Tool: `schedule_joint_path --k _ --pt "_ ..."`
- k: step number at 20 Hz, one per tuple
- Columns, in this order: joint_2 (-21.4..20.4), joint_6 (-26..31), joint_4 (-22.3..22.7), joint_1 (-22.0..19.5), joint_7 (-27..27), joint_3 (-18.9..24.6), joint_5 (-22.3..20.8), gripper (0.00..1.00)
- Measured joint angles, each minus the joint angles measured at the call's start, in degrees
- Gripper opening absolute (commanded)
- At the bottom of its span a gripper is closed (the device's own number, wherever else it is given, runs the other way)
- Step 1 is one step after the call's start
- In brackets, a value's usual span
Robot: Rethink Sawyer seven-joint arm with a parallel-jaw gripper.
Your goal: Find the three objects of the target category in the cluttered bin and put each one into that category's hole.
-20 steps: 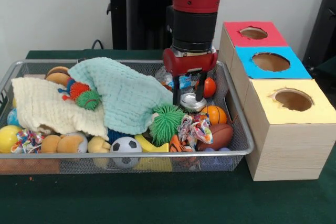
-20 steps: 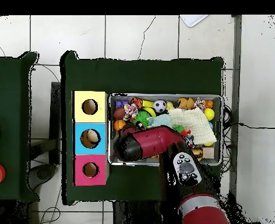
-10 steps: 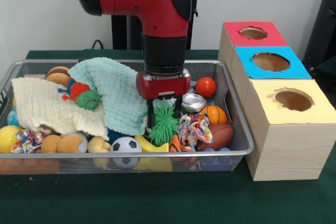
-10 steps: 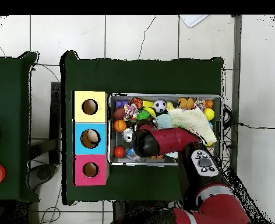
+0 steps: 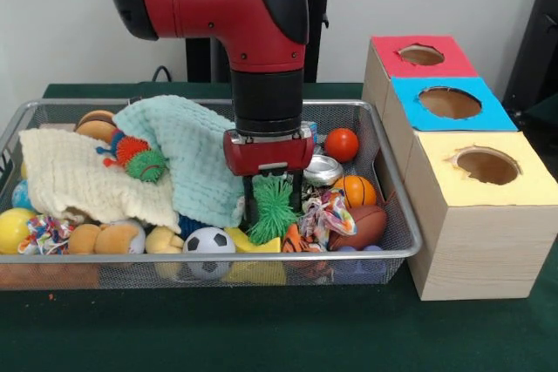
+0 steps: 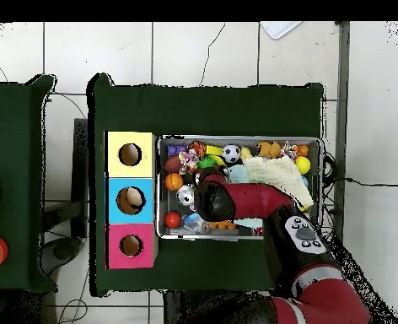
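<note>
While none of the soft white spotted fabric pieces shows at the round rough-edged hole in the yellow top of the pale wooden box, I judge the sorting barely begun. One knotted spotted piece lies in the large shallow silver wire-mesh bin, just beside the brown football at the end nearest the boxes. A second spotted piece sits at the bin's opposite end, beside the yellow ball. A third I cannot find; it may lie under the mint cloth or the cream cloth.

My gripper hangs low inside the bin, next to the knotted piece, its two black fingers spread to either side of the spiky green ball, pinching nothing that I can see. All three placements seem left to do.
</note>
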Motion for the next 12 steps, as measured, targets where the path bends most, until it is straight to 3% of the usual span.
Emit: schedule_joint_path --k 12 --pt "-9.01 10.88 5.41 2.10 0.00 0.56 6.50 1.00"
